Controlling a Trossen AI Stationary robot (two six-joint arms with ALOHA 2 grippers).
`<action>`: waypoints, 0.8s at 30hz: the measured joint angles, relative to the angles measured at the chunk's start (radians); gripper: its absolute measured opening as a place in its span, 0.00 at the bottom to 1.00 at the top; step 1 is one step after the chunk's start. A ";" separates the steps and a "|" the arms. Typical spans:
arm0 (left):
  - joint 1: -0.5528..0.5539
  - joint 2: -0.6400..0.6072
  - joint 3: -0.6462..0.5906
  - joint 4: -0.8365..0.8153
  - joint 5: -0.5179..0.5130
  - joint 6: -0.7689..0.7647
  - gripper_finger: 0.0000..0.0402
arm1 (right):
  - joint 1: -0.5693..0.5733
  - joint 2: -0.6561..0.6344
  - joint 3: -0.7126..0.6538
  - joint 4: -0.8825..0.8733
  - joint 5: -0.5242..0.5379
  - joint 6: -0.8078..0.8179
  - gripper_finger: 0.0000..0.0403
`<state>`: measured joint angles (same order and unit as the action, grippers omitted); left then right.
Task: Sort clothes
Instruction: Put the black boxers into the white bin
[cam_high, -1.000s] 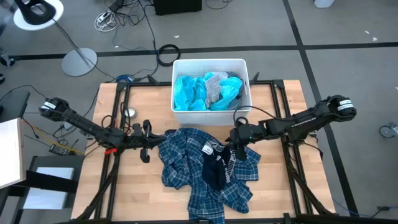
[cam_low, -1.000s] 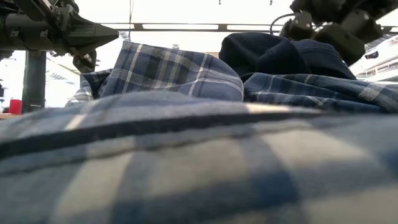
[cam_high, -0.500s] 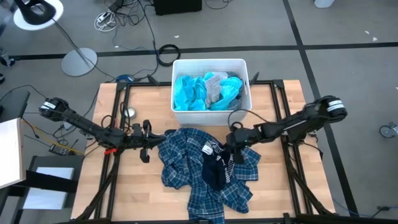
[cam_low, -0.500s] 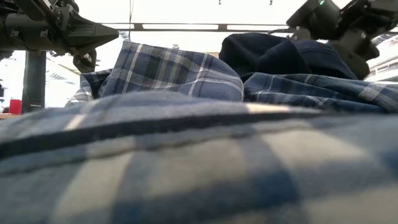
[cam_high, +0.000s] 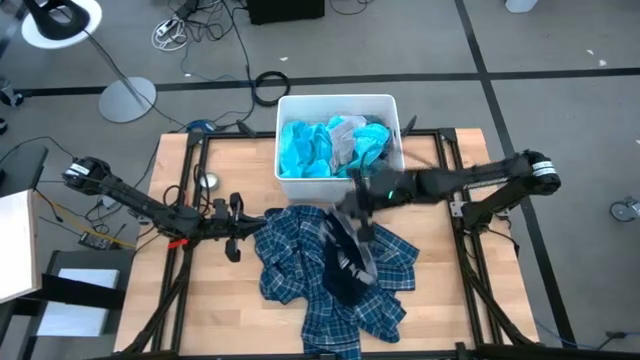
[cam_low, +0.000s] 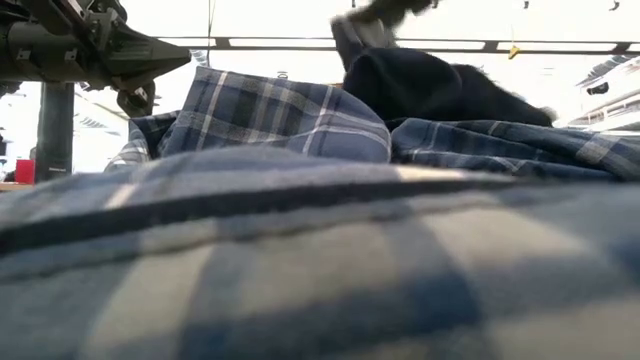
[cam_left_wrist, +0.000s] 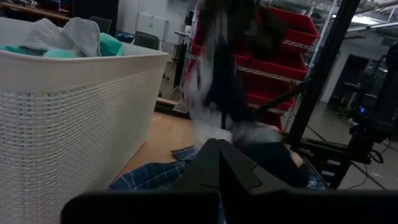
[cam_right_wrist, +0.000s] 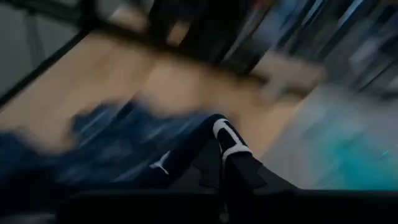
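A heap of blue-and-white plaid shirts (cam_high: 330, 275) lies in the middle of the wooden worktop (cam_high: 455, 290), reaching toward its near edge; in the low view the plaid cloth (cam_low: 300, 270) fills the foreground. A small dark sock (cam_high: 345, 282) hangs above the heap. Just left of the heap, the left gripper (cam_high: 237, 231) hovers low over the worktop with its fingers pressed together, grasping nothing. Above the heap's far side, the right gripper (cam_high: 362, 196) is clenched on this dark navy garment (cam_high: 352, 232), which hangs from it, lifted off the plaid and blurred; the right wrist view shows the dark fabric (cam_right_wrist: 186, 155) with a white band pinched at the fingers. At the worktop's far edge stands a white rectangular plastic bin (cam_high: 340, 182) holding a bright turquoise shirt (cam_high: 305, 148) and a pale grey piece of cloth (cam_high: 343, 135).
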<state>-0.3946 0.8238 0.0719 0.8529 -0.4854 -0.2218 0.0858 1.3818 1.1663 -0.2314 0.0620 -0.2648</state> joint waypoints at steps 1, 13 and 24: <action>0.000 0.000 0.000 0.001 0.000 0.000 0.00 | -0.014 0.000 0.069 -0.011 0.016 -0.077 0.01; 0.000 0.000 0.000 -0.011 0.000 0.005 0.00 | -0.252 0.038 0.682 0.127 0.088 -0.375 0.00; 0.000 0.000 0.000 -0.012 0.000 0.010 0.00 | -0.362 0.112 0.701 -0.341 0.023 -0.137 0.00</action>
<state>-0.3946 0.8234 0.0715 0.8406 -0.4854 -0.2119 -0.2764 1.4939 1.8675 -0.5720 0.0846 -0.4018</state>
